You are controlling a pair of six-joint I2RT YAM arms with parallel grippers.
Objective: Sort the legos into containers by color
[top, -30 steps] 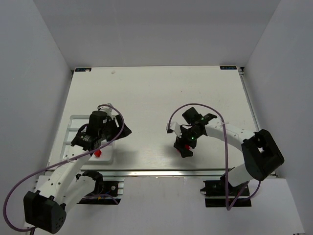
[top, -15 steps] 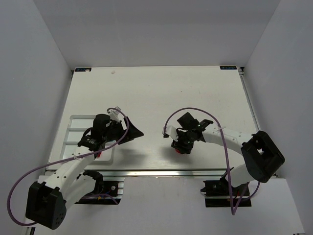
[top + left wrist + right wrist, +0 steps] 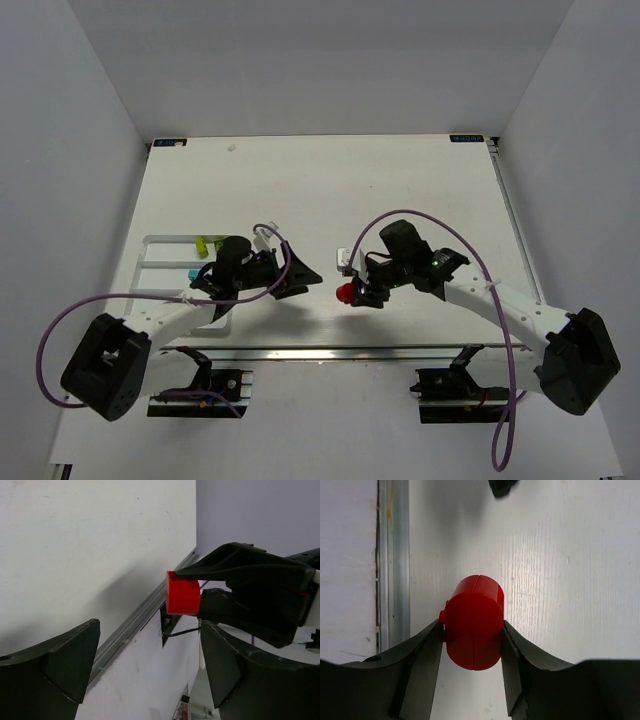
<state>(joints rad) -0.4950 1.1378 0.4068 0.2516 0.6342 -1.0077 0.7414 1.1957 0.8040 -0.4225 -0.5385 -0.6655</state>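
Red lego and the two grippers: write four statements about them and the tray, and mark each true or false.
1. The right gripper is shut on the red lego. True.
2. The left gripper grips the red lego too. False: its fingers are open, holding nothing.
3. A yellow-green lego lies in the tray. True.
4. The red lego rests in the tray. False: it is held right of the tray.

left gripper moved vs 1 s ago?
Yes. In the top view the left gripper has swung right, away from the tray, toward the right gripper holding the red lego.
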